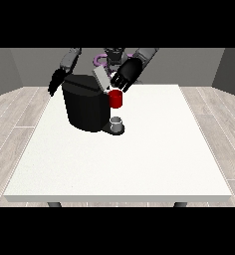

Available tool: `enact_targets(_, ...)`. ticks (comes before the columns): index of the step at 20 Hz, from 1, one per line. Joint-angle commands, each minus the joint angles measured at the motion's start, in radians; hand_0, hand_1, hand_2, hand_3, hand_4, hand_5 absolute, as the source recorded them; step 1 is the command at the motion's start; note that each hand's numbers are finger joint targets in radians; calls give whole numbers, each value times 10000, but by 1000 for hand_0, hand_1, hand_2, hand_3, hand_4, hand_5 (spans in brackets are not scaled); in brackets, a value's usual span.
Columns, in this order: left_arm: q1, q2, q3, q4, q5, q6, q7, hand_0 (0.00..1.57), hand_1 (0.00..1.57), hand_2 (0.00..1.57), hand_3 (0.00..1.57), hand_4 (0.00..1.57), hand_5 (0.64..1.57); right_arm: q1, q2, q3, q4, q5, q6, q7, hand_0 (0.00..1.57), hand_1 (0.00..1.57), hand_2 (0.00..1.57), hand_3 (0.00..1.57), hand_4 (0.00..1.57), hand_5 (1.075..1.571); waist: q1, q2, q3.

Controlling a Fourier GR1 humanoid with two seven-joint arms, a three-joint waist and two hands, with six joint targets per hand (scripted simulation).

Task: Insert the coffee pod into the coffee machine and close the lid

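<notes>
White table (154,159) broad and bare toward its near edge, black coffee machine (84,107) far back at the view's left, grey lid (101,78) raised, hand at the view's right (125,73) above the red holder (116,99), fingers spread downward, coffee pod not discernible, hand at the view's left (56,81) beside the machine, fingers unclear, small grey cup (117,122) on the base.

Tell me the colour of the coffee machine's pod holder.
Red. The pod holder on the black coffee machine shows in the front view.
</notes>
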Motion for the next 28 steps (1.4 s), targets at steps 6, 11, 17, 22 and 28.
enact_targets(6, -295, 94, 52, 374, -70, -105, -194, 1187, 1187, 1230, 1196, 441, 1571, -378, -50, -79, -88, 26, -90, 496, 0, 0, 0, 0, 186, 1571, -112, 228, -2)
enact_targets(11, -93, -139, -115, 223, -264, 349, -425, 1166, 1166, 1233, 1193, 421, 1571, -163, -87, -105, 68, 19, -43, 213, 0, 0, 0, 0, 0, 1571, -12, 237, -2)
enact_targets(17, -97, -185, -61, 209, -276, 383, -365, 1225, 1225, 1261, 1206, 376, 1571, 80, -229, -341, 339, -123, 28, -260, 0, 0, 0, 0, 0, 1571, 129, 111, 1)
enact_targets(22, -494, 216, 126, 484, -302, 445, -620, 1198, 1198, 1224, 1168, 355, 1571, -25, 61, 106, -33, 11, 74, 182, 0, 0, 0, 0, 0, 1571, -294, 427, -2)
enact_targets(28, -591, 129, -42, 479, -733, 1125, -313, 1225, 1225, 1244, 1157, 0, 1571, -292, -19, 23, -45, 124, -115, 366, 0, 0, 0, 0, 0, 1571, -401, 507, -1)
